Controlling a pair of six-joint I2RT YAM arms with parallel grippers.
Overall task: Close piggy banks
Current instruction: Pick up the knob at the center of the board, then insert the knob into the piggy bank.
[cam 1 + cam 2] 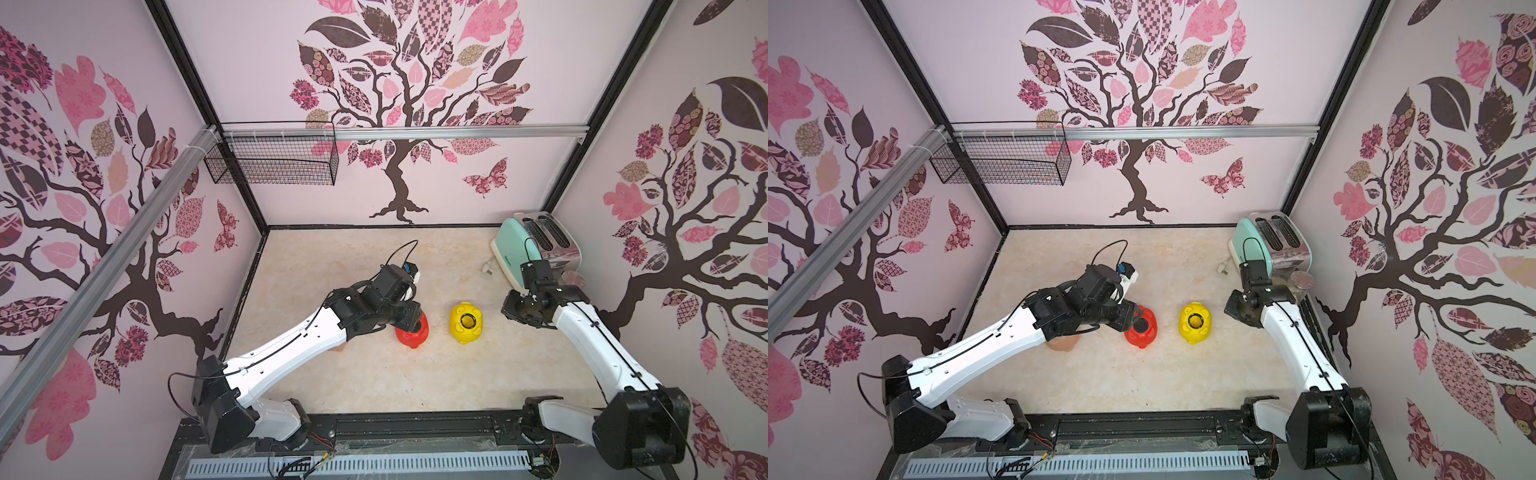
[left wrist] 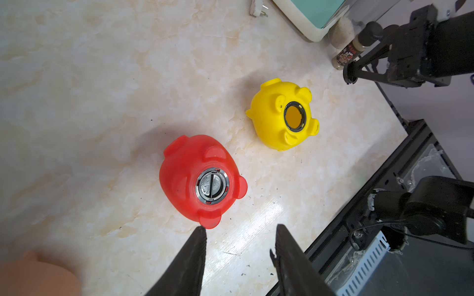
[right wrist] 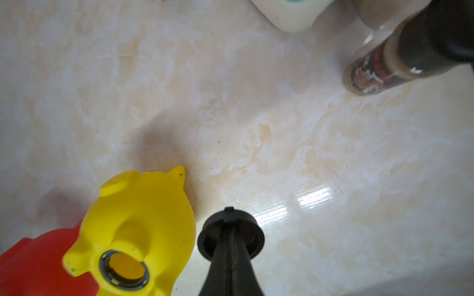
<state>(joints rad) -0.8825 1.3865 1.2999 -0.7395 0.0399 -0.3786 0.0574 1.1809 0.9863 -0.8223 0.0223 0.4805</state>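
Three piggy banks lie belly-up on the marble top. The red one [image 2: 184, 166] [image 1: 415, 336] has a grey plug [image 2: 211, 188] seated in its belly hole. On the yellow one [image 2: 272, 120] [image 3: 143, 210] [image 1: 465, 328] the hole stands open. The peach-pink one [image 1: 1063, 343] is mostly hidden under my left arm. My left gripper [image 2: 241, 226] [image 1: 1133, 316] hovers beside the red bank, open and empty, its fingertips well above the bank. My right gripper [image 3: 230, 228] [image 1: 513, 309] is shut on a small black round plug [image 3: 230, 215], just right of the yellow bank.
A mint-green toaster [image 1: 523, 249] stands at the back right, its cord plug [image 1: 487, 269] on the table. A spice bottle [image 3: 372, 74] and a jar [image 1: 1302, 282] stand beside it. A wire basket [image 1: 274, 158] hangs on the back wall. The black frame rail [image 1: 415, 428] runs along the front.
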